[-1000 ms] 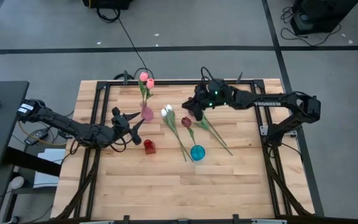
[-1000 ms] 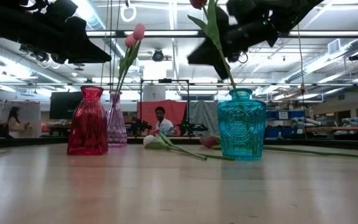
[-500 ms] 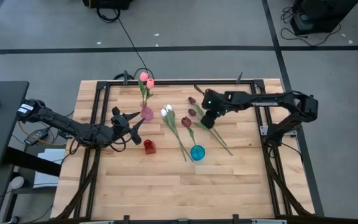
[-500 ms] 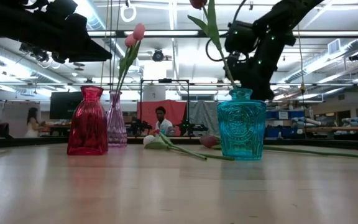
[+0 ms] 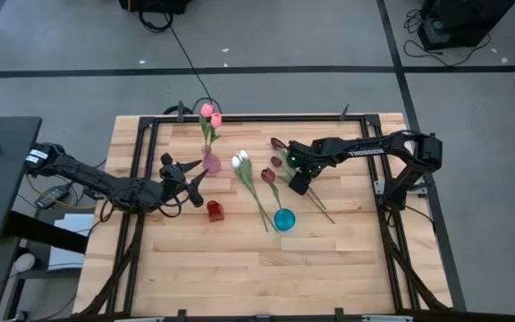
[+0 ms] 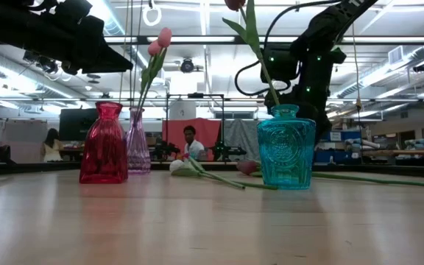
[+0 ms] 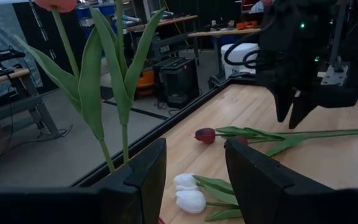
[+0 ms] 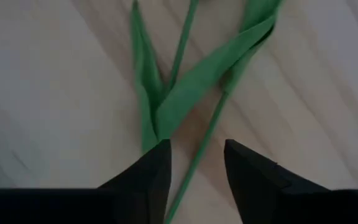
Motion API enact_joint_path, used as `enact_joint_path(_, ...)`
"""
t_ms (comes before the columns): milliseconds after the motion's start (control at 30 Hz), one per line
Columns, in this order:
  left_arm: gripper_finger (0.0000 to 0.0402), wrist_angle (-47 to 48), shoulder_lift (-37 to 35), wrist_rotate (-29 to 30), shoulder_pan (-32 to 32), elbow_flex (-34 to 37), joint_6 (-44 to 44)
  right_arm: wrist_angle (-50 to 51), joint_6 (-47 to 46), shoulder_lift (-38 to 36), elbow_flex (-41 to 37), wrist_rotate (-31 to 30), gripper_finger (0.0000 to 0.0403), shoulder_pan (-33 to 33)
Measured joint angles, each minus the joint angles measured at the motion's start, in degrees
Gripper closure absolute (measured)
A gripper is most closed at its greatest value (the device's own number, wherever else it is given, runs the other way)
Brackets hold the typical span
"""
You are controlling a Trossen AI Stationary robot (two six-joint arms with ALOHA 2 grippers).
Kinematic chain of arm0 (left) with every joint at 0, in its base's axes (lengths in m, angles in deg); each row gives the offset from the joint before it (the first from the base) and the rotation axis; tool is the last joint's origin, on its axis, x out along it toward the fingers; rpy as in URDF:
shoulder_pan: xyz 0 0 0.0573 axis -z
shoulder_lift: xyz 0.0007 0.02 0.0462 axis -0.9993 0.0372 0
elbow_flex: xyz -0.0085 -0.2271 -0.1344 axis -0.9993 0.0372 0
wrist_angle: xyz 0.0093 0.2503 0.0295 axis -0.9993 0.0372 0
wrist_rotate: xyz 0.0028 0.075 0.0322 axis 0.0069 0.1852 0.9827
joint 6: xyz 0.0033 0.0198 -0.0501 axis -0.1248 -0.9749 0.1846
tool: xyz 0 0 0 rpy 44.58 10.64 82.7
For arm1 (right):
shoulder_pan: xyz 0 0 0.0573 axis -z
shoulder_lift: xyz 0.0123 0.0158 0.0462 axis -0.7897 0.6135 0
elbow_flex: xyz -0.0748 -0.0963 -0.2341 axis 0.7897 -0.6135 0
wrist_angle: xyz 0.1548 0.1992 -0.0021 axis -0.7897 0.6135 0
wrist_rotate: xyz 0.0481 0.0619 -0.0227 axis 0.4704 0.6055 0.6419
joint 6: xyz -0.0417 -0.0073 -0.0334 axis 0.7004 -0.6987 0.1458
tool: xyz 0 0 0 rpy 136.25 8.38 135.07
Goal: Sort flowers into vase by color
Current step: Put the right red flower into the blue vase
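Two pink tulips [image 5: 210, 114] stand in a pale pink vase [image 5: 211, 162]. A maroon tulip [image 6: 250, 37] stands in the teal vase [image 5: 283, 219]. The red vase [image 5: 214, 210] holds no flower. Two white tulips [image 5: 240, 161] and two maroon tulips [image 7: 205, 135] lie flat on the table. My right gripper [image 5: 299, 180] points down, open, just above the lying maroon tulips' stems [image 8: 211, 127]; its fingers stand on either side of one stem without touching it. My left gripper [image 5: 195, 183] is open and waits beside the pink vase.
The three vases stand near the table's middle, the teal one just near-side of my right gripper. The white tulips' stems [image 5: 259, 204] run toward the teal vase. A black frame [image 5: 240, 117] edges the table. Bare wood lies along the near edge [image 5: 257, 277].
My right gripper has moved from over the table's far part toward the near edge and down, tipping to point at the table above the lying maroon stems. The flowers and vases have kept their places.
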Motion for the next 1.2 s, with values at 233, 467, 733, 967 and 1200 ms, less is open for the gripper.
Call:
enact_joint_path(233, 0.0231, -0.2, 0.1, -0.9, 0.0, 0.0, 0.4, -2.1, 1.5, 2.9, 0.6, -4.1, 0.0236, 0.6)
enact_joint_path(467, 0.0231, 1.4, 0.1, -0.9, 0.0, 0.0, 0.5, -4.8, 3.5, 6.2, 1.8, -4.5, 0.0245, 0.8)
enact_joint_path(733, 0.0231, 1.4, 0.1, -0.9, 0.0, 0.0, 0.4, -6.4, 5.4, 7.8, 1.9, -5.8, 0.0246, 1.6)
enact_joint_path(967, 0.0231, 1.4, 0.1, -0.9, 0.0, 0.0, 0.4, -7.2, 5.9, 8.1, 1.8, -7.3, 0.0304, 2.5)
enact_joint_path(1200, 0.0231, 2.1, 0.1, -0.9, 0.0, 0.0, 0.4, -7.2, 6.3, 8.2, 1.8, -6.4, 0.0389, 3.2)
